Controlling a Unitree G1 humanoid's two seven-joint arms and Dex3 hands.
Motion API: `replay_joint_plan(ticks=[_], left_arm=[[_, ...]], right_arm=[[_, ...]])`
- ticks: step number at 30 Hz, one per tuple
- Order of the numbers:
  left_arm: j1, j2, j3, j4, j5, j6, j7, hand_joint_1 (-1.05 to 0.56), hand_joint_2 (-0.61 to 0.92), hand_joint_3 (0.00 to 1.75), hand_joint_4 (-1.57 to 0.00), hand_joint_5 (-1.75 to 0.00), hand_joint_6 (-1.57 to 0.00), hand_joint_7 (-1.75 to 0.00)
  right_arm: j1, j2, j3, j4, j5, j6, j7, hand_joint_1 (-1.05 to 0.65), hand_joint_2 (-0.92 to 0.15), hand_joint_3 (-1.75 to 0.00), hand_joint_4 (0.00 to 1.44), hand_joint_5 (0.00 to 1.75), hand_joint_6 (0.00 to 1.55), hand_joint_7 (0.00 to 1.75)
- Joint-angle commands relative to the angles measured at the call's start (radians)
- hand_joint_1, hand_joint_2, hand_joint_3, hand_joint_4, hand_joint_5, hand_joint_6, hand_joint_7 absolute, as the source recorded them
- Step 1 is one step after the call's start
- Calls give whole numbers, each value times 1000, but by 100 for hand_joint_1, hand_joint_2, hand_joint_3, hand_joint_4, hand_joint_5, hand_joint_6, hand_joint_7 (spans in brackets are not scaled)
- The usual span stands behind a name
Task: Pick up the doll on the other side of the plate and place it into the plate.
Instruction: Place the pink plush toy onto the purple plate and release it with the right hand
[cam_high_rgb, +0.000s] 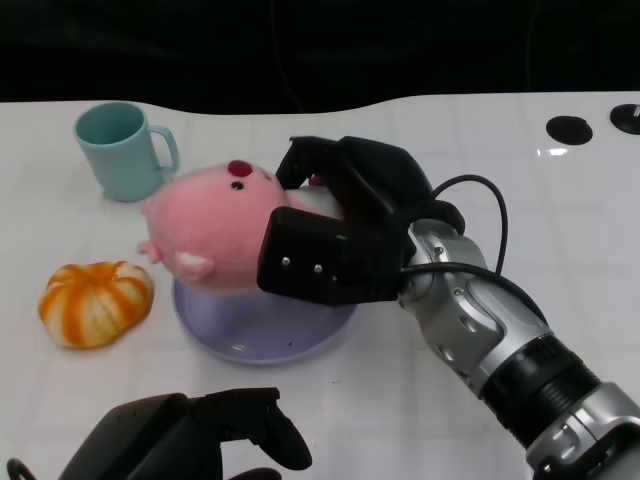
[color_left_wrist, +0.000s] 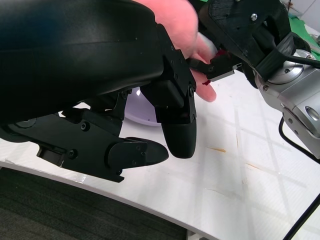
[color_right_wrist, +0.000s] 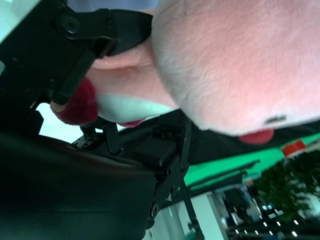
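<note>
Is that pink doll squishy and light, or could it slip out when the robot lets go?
The doll looks plush and fuzzy, so probably soft, light and not slippery. The right robot hand grips its body over the plate; its big round head may make it flop sideways.

Head view: high, looking down across the counter (cam_high_rgb: 560, 260), mid-range. Left wrist view: low behind the left hand (color_left_wrist: 125, 100), near the counter edge. Right wrist view: tilted, pressed close against the doll (color_right_wrist: 240, 65). All three share the doll and the right hand (cam_high_rgb: 340, 235).
</note>
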Motion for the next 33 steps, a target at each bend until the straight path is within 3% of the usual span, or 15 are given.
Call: replay_joint_plan(ticks=[1,2,5,11,16,22,26,30,33], left_arm=[[9,19,-43,-70,15,-65,-19,-24,87,45,-62,-167,-70,-95],[9,20,-43,-69,16,-67,-18,-24,87,45,-62,-166,-70,-95],[10,22,-38,-64,16,-72,-16,-24,87,45,-63,-165,-70,-95],[12,24,-33,-65,7,-70,-18,-24,87,45,-63,-167,-70,-95],[12,25,-33,-62,5,-74,-17,-24,87,44,-62,-168,-70,-95],[8,23,-34,-56,5,-73,-14,-24,88,42,-61,-170,-70,-95],[2,26,-35,-51,6,-71,-18,-24,89,41,-61,-168,-70,-95],[-2,27,-35,-43,7,-76,-14,-24,89,41,-61,-167,-70,-95],[-6,29,-32,-38,2,-79,-12,-24,89,40,-62,-168,-70,-94]], right_arm=[[14,-14,4,-64,4,29,56,-31,-84,-19,50,108,83,15],[20,-25,12,-82,-3,36,78,-36,-89,-13,48,79,79,9],[33,-48,29,-138,-19,74,142,-47,-92,-12,39,54,70,2],[49,-69,34,-227,-11,133,247,-61,-92,-16,26,46,50,0],[63,-86,25,-328,6,177,339,-65,-92,-18,21,43,43,0],[124,-129,-27,-489,80,178,421,-65,-92,-23,17,43,40,0],[184,-176,-63,-625,135,174,482,-66,-92,-27,4,76,41,1],[238,-207,-113,-731,212,183,527,-63,-92,-26,7,83,45,2],[297,-229,-158,-822,267,187,542,-57,-92,-22,17,90,53,7]])
